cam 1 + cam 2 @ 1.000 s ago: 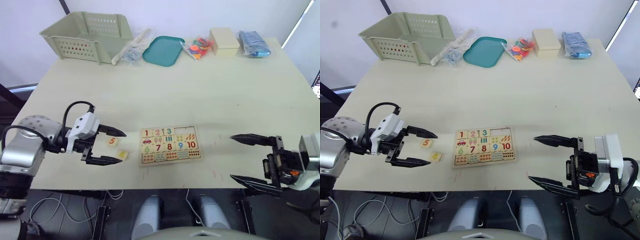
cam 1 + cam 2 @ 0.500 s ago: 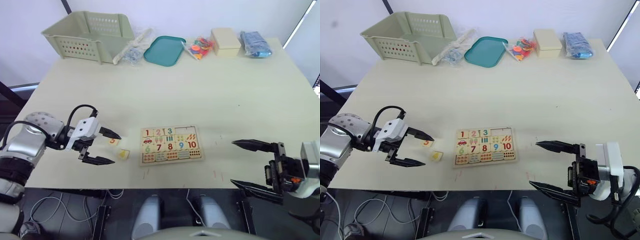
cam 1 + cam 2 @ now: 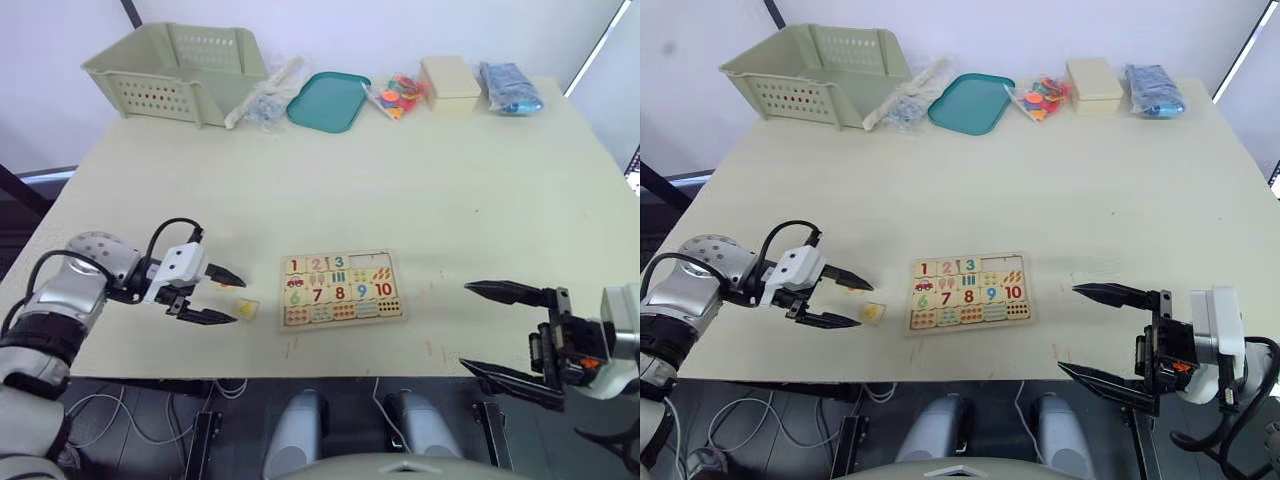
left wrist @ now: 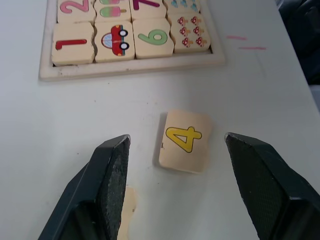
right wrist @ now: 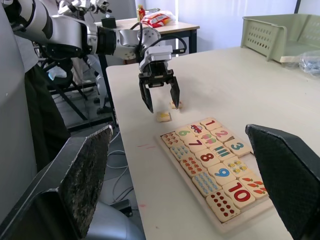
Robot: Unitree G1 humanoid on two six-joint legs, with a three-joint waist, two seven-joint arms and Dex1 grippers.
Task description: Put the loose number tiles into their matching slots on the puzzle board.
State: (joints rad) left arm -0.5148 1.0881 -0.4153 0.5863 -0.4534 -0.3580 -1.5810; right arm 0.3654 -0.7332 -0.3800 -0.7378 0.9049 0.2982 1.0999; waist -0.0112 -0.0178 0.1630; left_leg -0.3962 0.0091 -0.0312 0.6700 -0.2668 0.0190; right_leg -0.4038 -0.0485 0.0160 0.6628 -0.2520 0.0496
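Down near the front edge of the pale cream table (image 3: 400, 180), the flat rectangular pale-wood puzzle board with a raised rim (image 3: 340, 288) lies with its long axis running left to right, its coloured numerals upright toward the robot; 1, 2 and 3 fill the far row, with an empty stretch of that row beside the 3. Just to its left lies a small square pale-wood tile printed with a yellow 4 (image 4: 184, 141), apart from the board and a little askew to the board's edge. The left gripper with two black fingers (image 3: 225, 296) hangs low over the table with its fingers spread wide, pointing toward the board, and the 4 tile sits between the fingertips without touching either. A second pale-wood tile (image 3: 851, 286) lies just beyond it, partly hidden by the far finger (image 3: 224, 274), its numeral too covered to read. The right gripper (image 3: 498, 328) is held well to the right of the board at the table's front edge, its black fingers parted wide and holding nothing. Along the far edge stand a pale green slatted plastic basket (image 3: 175, 70), a teal oval tray (image 3: 328, 100), and a heap of bright plastic pieces (image 3: 397, 93).
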